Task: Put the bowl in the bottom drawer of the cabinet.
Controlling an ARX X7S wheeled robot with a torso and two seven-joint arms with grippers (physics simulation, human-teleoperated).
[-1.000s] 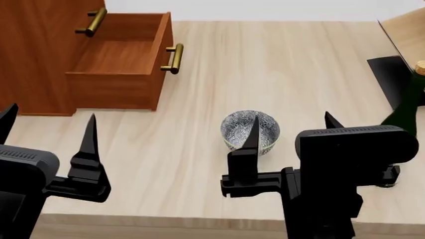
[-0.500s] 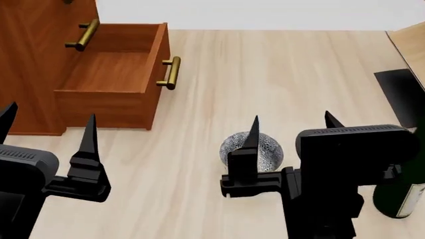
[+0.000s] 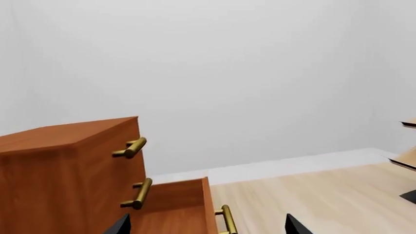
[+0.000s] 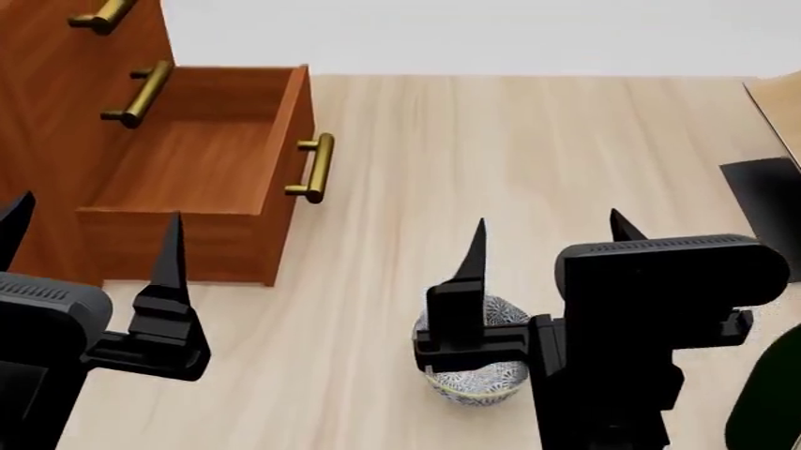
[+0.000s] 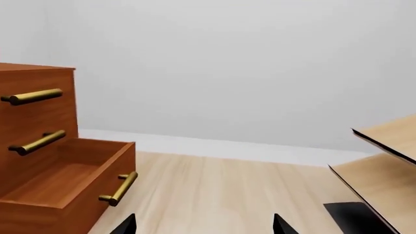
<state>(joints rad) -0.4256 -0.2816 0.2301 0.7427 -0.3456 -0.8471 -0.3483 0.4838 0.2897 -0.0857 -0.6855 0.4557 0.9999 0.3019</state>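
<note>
Bowl (image 4: 482, 375) sits on the table just under my right gripper (image 4: 545, 246), whose spread, empty fingers stand above it with the inner finger and wrist block hiding much of it in the head view. What shows of it is small and round, crowded with blue-and-white flowers, the outer wall curving down to the tabletop. My left gripper (image 4: 88, 225) hangs released too, well to the left, holding nothing, in front of the cabinet (image 4: 51, 112). The cabinet is reddish-brown with brass bar handles; its bottom drawer (image 4: 188, 178) is pulled out, showing a bare wooden floor, with its own handle (image 4: 313, 169) on the front facing the table. The table (image 4: 526, 159) is pale wood with a fine lengthwise grain. At the right edge a pale wooden rack (image 5: 383, 161) rises on a black base (image 4: 766, 206), and a dark green shape (image 4: 770, 403) sits at the lower right corner. Behind everything is a plain light grey wall (image 5: 227, 63).
</note>
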